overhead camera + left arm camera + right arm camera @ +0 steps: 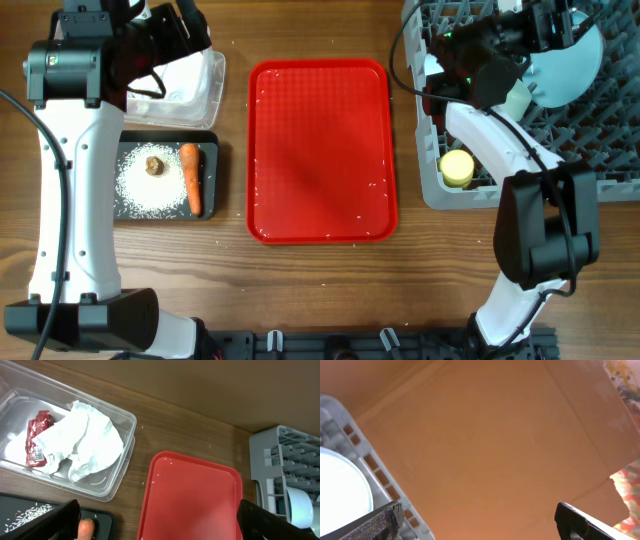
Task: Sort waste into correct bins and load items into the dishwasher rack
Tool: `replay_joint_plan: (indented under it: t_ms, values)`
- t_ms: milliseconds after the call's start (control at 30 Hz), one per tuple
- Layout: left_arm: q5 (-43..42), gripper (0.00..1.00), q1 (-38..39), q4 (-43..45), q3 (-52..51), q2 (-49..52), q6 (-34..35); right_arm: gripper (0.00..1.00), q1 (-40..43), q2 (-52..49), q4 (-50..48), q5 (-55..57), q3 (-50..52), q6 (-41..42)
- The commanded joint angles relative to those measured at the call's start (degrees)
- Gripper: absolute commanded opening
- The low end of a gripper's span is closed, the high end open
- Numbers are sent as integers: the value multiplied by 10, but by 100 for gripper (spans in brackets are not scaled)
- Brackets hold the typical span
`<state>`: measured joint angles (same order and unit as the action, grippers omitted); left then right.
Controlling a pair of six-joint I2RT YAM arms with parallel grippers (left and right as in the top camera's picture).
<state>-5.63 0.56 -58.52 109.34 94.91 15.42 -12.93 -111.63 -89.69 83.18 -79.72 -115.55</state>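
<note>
The shallow black tray point(207, 180) at the left holds white rice grains point(140, 190), the brown nut lump point(154, 165) and the orange carrot point(190, 178). The clear tub point(205, 90) behind it holds crumpled white paper point(85, 440) and a red wrapper point(37, 435). The grey rack point(590, 140) at the right holds the yellow cup point(457, 168), a pale bowl point(517, 100) and the pale blue plate point(568, 65). My left gripper point(185, 35) is open and empty above the tub; it also shows in the left wrist view point(160, 530). My right gripper point(558, 20) is open and empty above the rack's far side; it also shows in the right wrist view point(480, 525).
A flat red serving tray point(320, 150) lies in the middle with a few white grains on it. The right arm reaches over the rack's left part. A brown cardboard-like surface point(495, 435) lies beyond the rack's far edge point(370, 465).
</note>
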Motion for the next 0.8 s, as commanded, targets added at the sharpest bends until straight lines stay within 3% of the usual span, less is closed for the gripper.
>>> replay_joint_plan:
  t_ms: [0,133,300,500,767]
  values:
    - [3,100,-4,1,0,-15,5,100,-1,1,-48,14,-2,-26]
    - [3,100,-4,1,0,-15,5,100,-6,1,5,-21,-2,21]
    - [3,100,-4,1,0,-15,5,100,-36,1,187,-80,-2,134]
    - [3,100,-4,1,0,-15,5,100,-95,1,489,-167,-2,350]
    - [3,100,-4,1,0,-15,5,100,-181,1,635,-235,-2,585]
